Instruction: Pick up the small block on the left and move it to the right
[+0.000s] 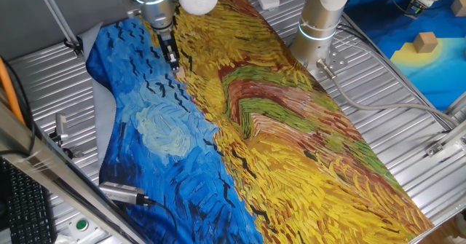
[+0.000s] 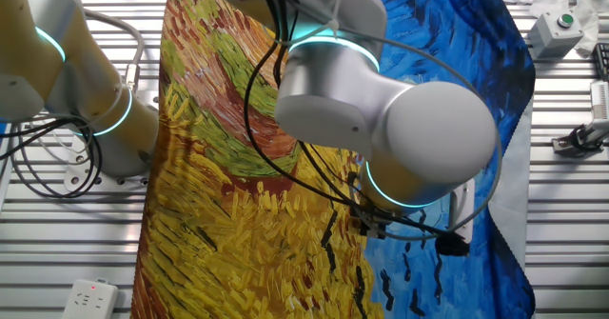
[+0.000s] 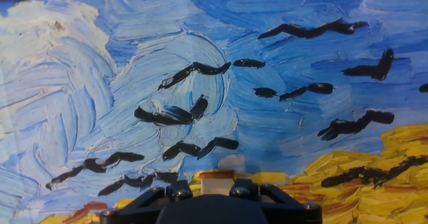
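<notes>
Close against the hand-view lens, the dark gripper [image 3: 217,190] body is seen at the bottom edge, with a small pale block [image 3: 217,181] lodged right at its fingertips, touching the painted cloth [image 3: 134,63]. In one fixed view the fingers [image 1: 172,57] are seen lowered onto the cloth near its far left edge, at the border of blue and yellow. Whether the block is clamped or merely straddled cannot be told; its long axis cannot be read either. Directly below the claw, no sideways offset is seen, so the coming move is judged to depend on closure and lift before travel right.
</notes>
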### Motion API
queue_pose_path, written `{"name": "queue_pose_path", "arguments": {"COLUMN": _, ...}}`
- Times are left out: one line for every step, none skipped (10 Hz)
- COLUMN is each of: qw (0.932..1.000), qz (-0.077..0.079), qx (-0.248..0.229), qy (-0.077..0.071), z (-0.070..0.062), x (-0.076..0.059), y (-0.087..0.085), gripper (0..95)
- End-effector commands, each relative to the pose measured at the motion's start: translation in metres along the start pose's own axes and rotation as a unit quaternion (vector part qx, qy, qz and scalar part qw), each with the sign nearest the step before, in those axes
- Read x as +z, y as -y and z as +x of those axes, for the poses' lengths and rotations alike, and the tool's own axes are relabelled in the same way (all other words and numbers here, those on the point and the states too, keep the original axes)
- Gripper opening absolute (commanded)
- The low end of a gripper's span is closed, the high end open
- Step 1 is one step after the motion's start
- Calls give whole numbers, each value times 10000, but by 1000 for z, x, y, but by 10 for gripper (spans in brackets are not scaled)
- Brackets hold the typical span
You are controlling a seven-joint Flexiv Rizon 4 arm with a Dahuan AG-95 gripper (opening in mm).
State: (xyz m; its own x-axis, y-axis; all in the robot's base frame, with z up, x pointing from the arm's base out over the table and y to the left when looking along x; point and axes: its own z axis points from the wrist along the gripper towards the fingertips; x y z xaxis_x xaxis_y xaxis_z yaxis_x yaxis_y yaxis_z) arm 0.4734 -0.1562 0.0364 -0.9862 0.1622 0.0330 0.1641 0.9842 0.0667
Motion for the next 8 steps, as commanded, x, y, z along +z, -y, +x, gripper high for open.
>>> {"name": "queue_pose_path", "arguments": {"qw": 10000, "qz": -6, "qx": 1, "qy": 20, "z": -1, "x": 1, "y": -1, "gripper": 380}}
{"name": "queue_pose_path", "arguments": {"qw": 10000, "qz": -20, "qx": 13, "qy": 19, "z": -1, "x": 0, "y": -1, "gripper": 380}}
{"name": "queue_pose_path", "arguments": {"qw": 10000, "qz": -20, "qx": 14, "qy": 28, "z": -1, "x": 0, "y": -1, "gripper": 380}}
{"name": "queue_pose_path", "arguments": {"qw": 10000, "qz": -21, "qx": 5, "qy": 31, "z": -1, "x": 0, "y": -1, "gripper": 380}}
{"name": "queue_pose_path", "arguments": {"qw": 10000, "qz": -21, "qx": -1, "qy": 29, "z": -1, "x": 0, "y": -1, "gripper": 380}}
{"name": "queue_pose_path", "arguments": {"qw": 10000, "qz": -22, "qx": -7, "qy": 30, "z": -1, "x": 2, "y": -2, "gripper": 380}}
{"name": "queue_pose_path", "arguments": {"qw": 10000, "qz": -24, "qx": -3, "qy": 29, "z": -1, "x": 3, "y": -3, "gripper": 380}}
{"name": "queue_pose_path", "arguments": {"qw": 10000, "qz": -22, "qx": -1, "qy": 31, "z": -1, "x": 4, "y": -4, "gripper": 380}}
